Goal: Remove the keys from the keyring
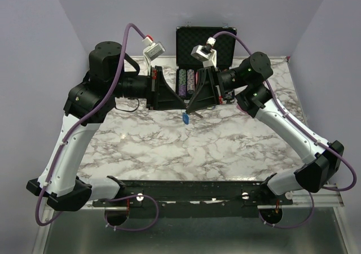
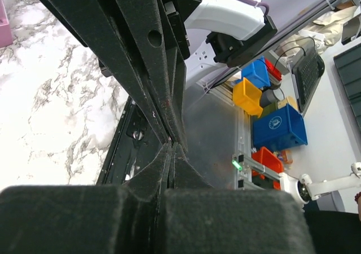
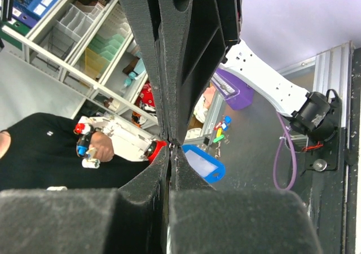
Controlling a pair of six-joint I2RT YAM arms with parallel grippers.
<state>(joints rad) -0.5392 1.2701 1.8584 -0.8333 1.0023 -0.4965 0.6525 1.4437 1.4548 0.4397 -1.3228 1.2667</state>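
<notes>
The blue-headed keys (image 1: 185, 118) dangle in mid-air high above the bench (image 1: 169, 147), a touch toward 12 o'clock from its centre, right under the spot where both grippers meet. Left gripper (image 1: 183, 108) reaches in from 9 o'clock and right gripper (image 1: 190, 110) from 3 o'clock, both closed tip to tip; which one pinches it, I cannot tell. The black case (image 1: 223, 42) stands open at 12 o'clock
</notes>
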